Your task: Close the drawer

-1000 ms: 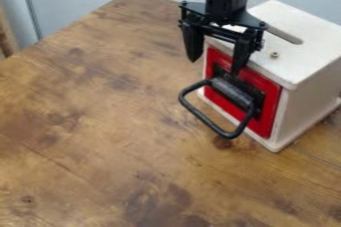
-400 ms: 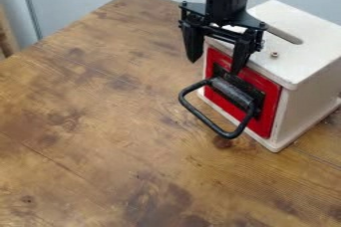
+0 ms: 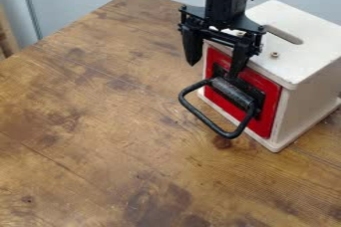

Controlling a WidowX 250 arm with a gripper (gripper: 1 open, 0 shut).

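The red drawer (image 3: pixel 270 109) sits in the front of the white box (image 3: pixel 309 69), on the bench (image 3: pixel 100 102) toward two o'clock. Its black loop handle (image 3: pixel 210 121) juts toward seven o'clock. Above the handle, at about one o'clock, hangs the pincer (image 3: pixel 216 60), its fingers spread apart, one left of the drawer front, the other before it.

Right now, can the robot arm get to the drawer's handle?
Probably yes: the end effector hangs open close above the handle, and nothing seems to block its way down.
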